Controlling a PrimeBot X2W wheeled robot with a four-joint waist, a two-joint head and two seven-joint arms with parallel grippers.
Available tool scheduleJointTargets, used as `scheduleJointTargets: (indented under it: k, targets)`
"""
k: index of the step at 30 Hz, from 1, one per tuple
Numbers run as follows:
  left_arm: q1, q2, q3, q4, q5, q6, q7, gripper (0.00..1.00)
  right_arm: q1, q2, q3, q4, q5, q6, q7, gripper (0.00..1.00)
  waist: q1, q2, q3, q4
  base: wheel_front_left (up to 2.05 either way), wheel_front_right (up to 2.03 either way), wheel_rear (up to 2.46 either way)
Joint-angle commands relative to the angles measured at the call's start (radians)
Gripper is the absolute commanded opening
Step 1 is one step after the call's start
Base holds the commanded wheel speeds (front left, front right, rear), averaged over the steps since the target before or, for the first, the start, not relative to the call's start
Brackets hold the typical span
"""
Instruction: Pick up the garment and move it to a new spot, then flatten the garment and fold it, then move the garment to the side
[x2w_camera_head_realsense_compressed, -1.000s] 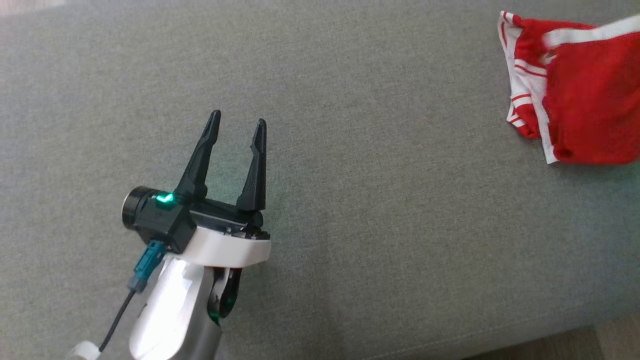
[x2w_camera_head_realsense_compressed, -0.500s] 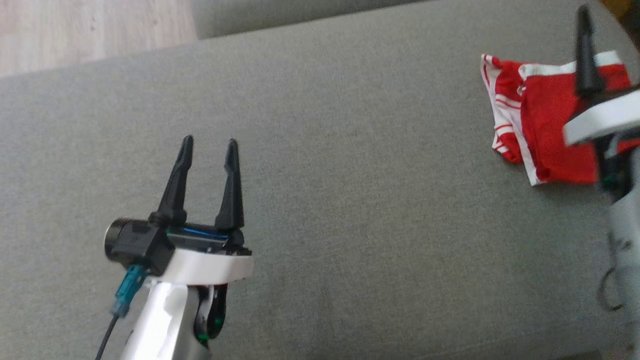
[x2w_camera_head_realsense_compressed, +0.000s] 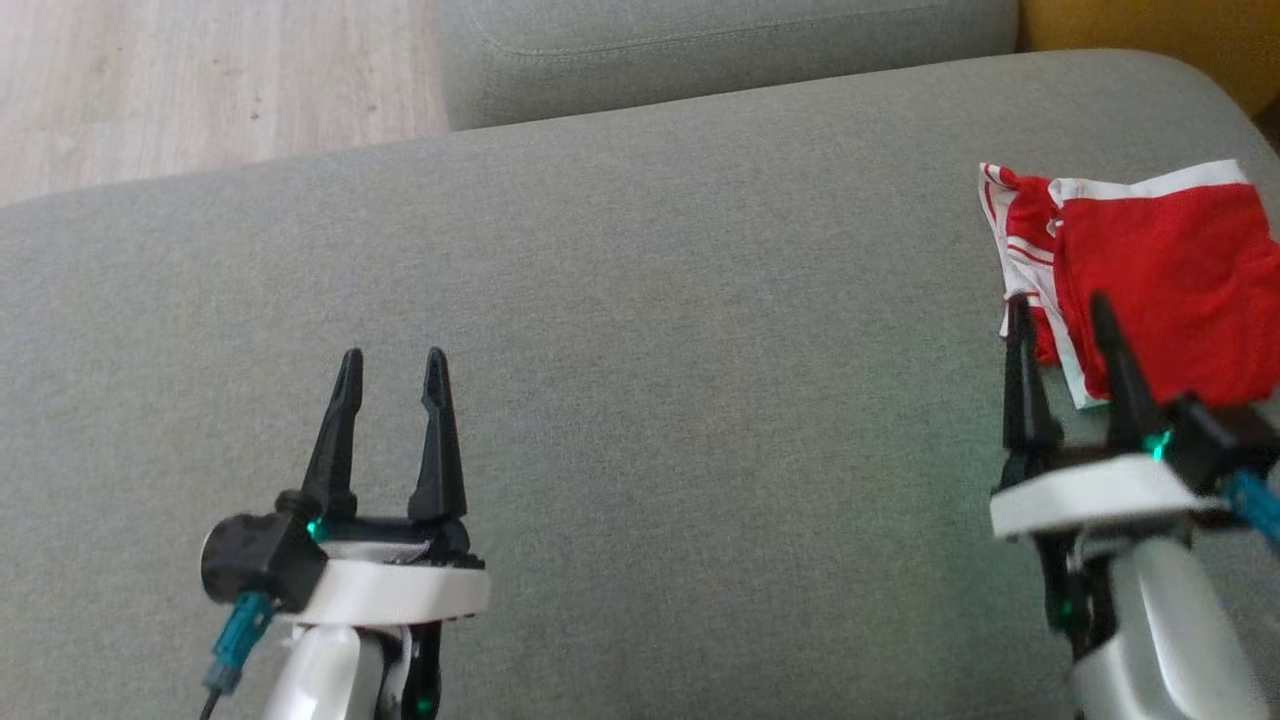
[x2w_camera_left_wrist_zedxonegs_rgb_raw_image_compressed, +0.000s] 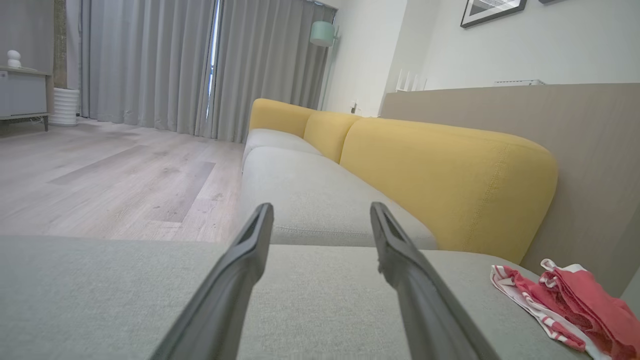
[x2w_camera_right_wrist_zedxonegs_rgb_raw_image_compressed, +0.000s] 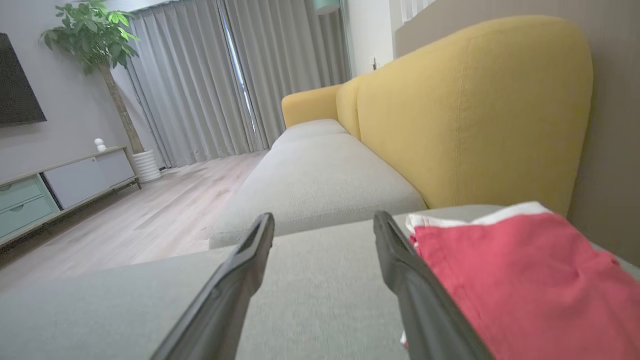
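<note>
The garment (x2w_camera_head_realsense_compressed: 1160, 275) is red with white stripes and a white band. It lies folded at the far right of the grey sofa seat (x2w_camera_head_realsense_compressed: 650, 300). My right gripper (x2w_camera_head_realsense_compressed: 1060, 305) hovers open just in front of the garment's near left corner, nothing between its fingers. The right wrist view has the garment (x2w_camera_right_wrist_zedxonegs_rgb_raw_image_compressed: 520, 280) right beside the right finger. My left gripper (x2w_camera_head_realsense_compressed: 392, 357) stands open and empty over bare cushion at the lower left, far from the garment (x2w_camera_left_wrist_zedxonegs_rgb_raw_image_compressed: 565, 305), which lies off to the right in the left wrist view.
Yellow backrest cushions (x2w_camera_left_wrist_zedxonegs_rgb_raw_image_compressed: 440, 185) rise behind the seat along a beige wall panel. Another grey seat cushion (x2w_camera_head_realsense_compressed: 720, 50) adjoins at the top. Pale wooden floor (x2w_camera_head_realsense_compressed: 200, 80) lies beyond the seat's left edge, with curtains, a plant (x2w_camera_right_wrist_zedxonegs_rgb_raw_image_compressed: 95, 35) and a sideboard farther off.
The head camera has swung, so more floor and the neighbouring cushion appear. My right gripper has come fully into view beside the garment. The garment lies as before.
</note>
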Motion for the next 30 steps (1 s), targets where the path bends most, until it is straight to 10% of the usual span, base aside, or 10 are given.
scheduleJointTargets:
  k: [1, 30]
  targets:
    - [-0.014, 0.004, 0.044, -0.026, -0.009, -0.004, -0.005, 1.00, -0.009, 0.006, 0.027, -0.037, 0.013, -0.001, -0.016, 1.00, 0.0001, -0.0001, -0.002, 0.004, 0.00, 0.00, 0.00]
    - [0.028, 0.004, 0.102, -0.048, -0.090, 0.016, -0.005, 1.00, 0.074, 0.007, 0.082, -0.079, 0.051, -0.001, -0.036, 1.00, 0.0001, -0.0001, -0.007, 0.006, 0.00, 0.00, 0.00]
